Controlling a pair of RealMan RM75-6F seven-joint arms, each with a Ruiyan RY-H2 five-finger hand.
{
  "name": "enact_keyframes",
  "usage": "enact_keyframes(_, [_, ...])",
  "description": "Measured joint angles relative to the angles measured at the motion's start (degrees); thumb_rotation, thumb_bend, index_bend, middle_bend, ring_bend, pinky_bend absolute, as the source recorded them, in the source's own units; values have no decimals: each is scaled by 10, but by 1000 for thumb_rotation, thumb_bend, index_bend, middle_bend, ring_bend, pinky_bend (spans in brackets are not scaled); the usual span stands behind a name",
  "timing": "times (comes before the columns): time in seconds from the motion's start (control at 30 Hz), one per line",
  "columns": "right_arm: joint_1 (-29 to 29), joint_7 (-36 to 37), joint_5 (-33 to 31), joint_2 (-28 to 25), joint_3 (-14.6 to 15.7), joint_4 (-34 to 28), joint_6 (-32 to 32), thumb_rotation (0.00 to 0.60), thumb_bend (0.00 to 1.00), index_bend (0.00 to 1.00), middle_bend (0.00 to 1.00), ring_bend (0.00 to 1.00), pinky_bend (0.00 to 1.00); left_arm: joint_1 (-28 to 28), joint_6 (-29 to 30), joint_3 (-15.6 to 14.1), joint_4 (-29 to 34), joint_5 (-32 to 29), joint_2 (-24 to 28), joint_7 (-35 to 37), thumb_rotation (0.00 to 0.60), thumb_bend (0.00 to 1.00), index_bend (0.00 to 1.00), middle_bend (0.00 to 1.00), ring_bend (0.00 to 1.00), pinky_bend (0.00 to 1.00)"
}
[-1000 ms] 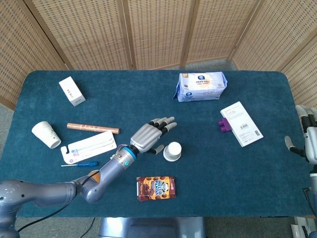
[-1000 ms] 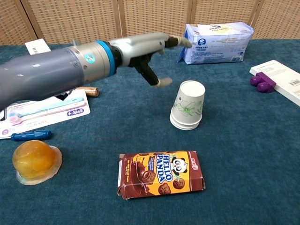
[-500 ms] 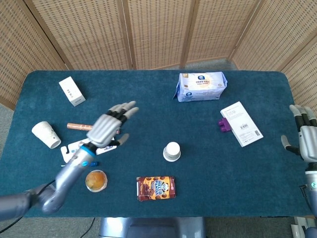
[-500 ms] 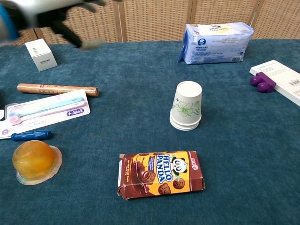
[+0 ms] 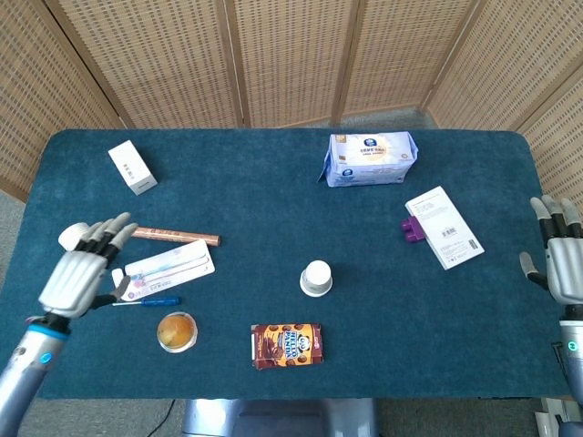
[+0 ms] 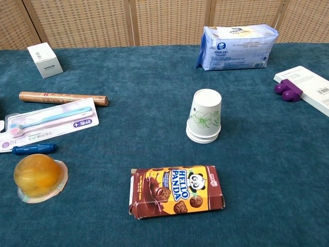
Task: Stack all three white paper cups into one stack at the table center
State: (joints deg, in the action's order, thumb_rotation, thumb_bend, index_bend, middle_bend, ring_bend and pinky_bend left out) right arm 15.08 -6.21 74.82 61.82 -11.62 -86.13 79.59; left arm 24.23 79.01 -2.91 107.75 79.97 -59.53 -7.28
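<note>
Nearest, the left hand [image 5: 80, 273] is hovering spread and empty, hiding most of the last loose cup [image 5: 69, 237] left of the cup stack [image 5: 316, 278]. It should wrap that cup's wall gently. The toothbrush pack [image 5: 168, 267] is crowding the route; the right hand [image 5: 565, 259] is idling spread.

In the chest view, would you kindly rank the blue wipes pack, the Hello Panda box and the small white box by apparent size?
1. Hello Panda box, though nearest the camera.
2. Blue wipes pack, though farther back.
3. Small white box.
</note>
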Motion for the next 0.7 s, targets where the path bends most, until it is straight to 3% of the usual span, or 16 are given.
enact_keyframes(0.27, [-17,3,8,6,7,5,19,600,383,0,88,0,403,-73,60,-18,-12,23,29,53,600,463,1,0,0,77])
enact_keyframes(0.7, [-19,-6,19,10,12,-5,17,600,381,0,88,0,403,-104,66,-2,-21,44,31,71,600,463,0,0,0,75])
